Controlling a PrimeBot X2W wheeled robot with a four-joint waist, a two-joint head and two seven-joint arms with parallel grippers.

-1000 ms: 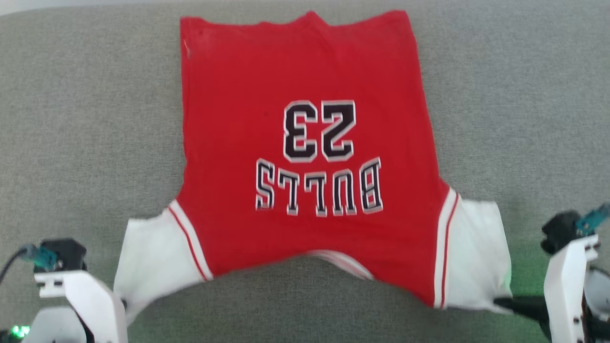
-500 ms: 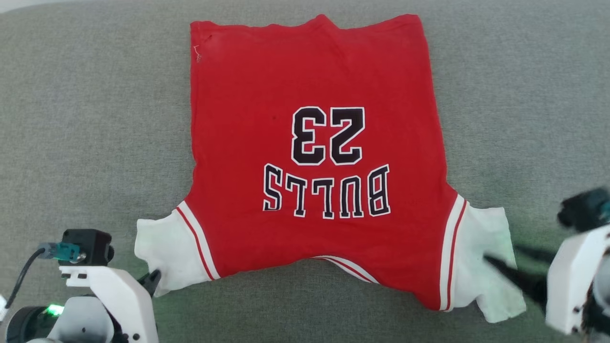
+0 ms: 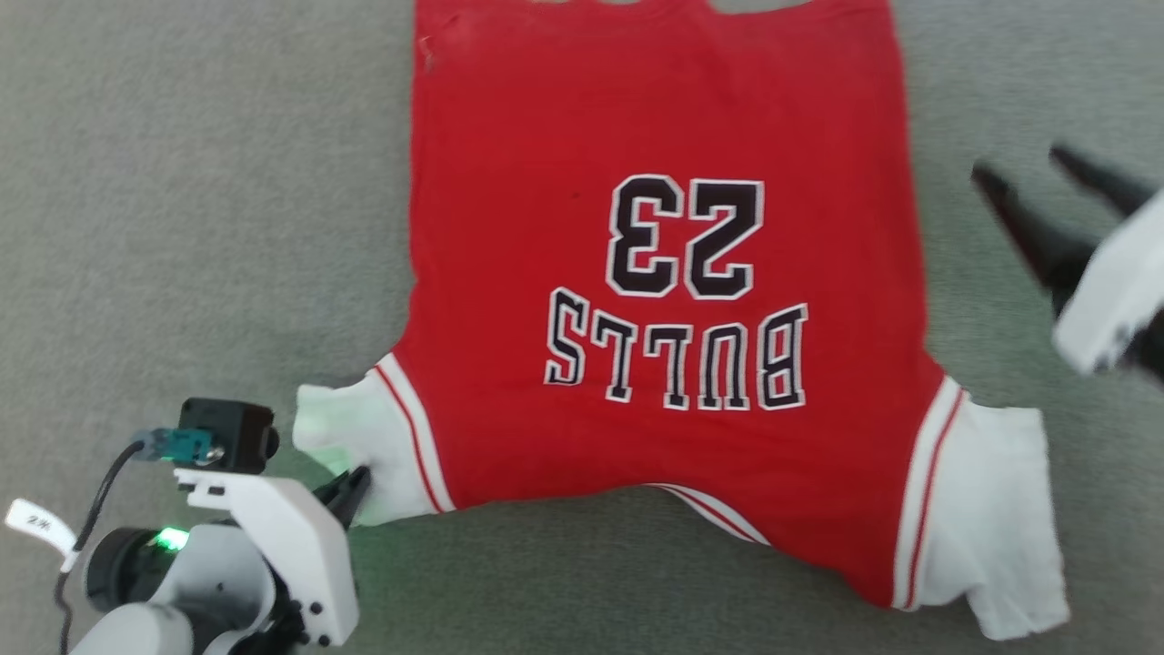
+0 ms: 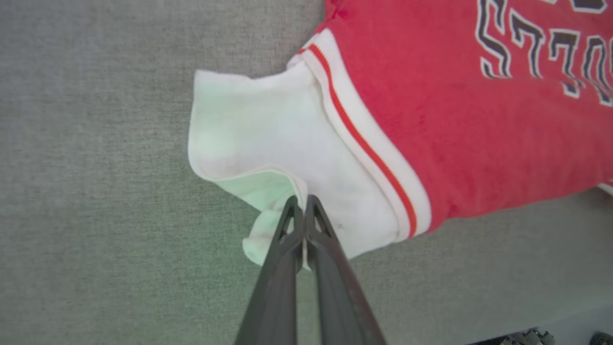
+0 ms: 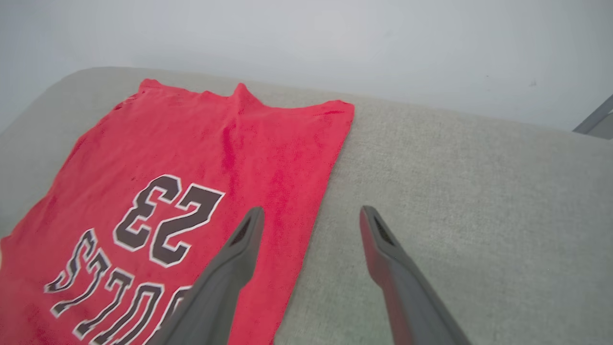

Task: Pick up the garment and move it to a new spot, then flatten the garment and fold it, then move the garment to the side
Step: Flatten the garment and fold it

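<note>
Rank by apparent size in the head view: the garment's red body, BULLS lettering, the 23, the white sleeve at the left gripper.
Largest first:
red body
BULLS lettering
23
white sleeve, close to the 23, so unsure

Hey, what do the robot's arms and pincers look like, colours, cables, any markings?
The left pincer and right pincer each have two long, dark, tapering fingers on white housings. The left wrist carries a black camera box with a teal plug, a black cable, a white tag and a green light.
</note>
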